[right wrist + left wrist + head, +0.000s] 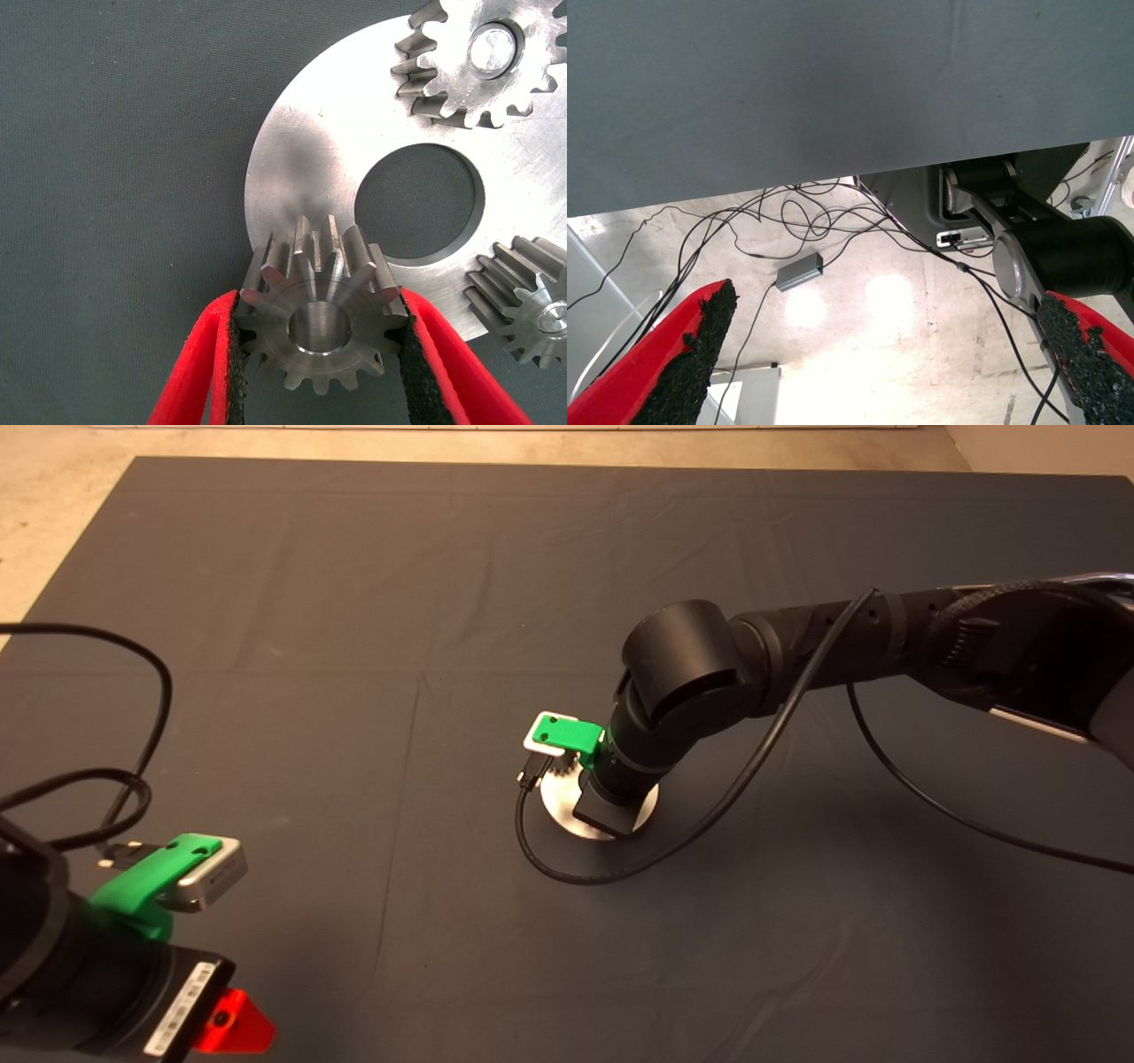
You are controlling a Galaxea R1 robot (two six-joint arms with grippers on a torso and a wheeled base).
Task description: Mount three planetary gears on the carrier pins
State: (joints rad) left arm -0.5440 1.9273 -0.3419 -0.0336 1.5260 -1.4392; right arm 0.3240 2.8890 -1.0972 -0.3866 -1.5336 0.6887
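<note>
Dim, warm overhead view; brighter wrist views.
Glare whitens the disc (310, 150) and floor (859, 310); soft arm shadow on mat (354, 602).

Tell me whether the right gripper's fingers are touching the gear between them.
Touching. The right wrist view shows both black pads of the right gripper pressed against the teeth of the gear, with no gap.

right arm (673, 691) hides most of the silver disc (567, 815).
</note>
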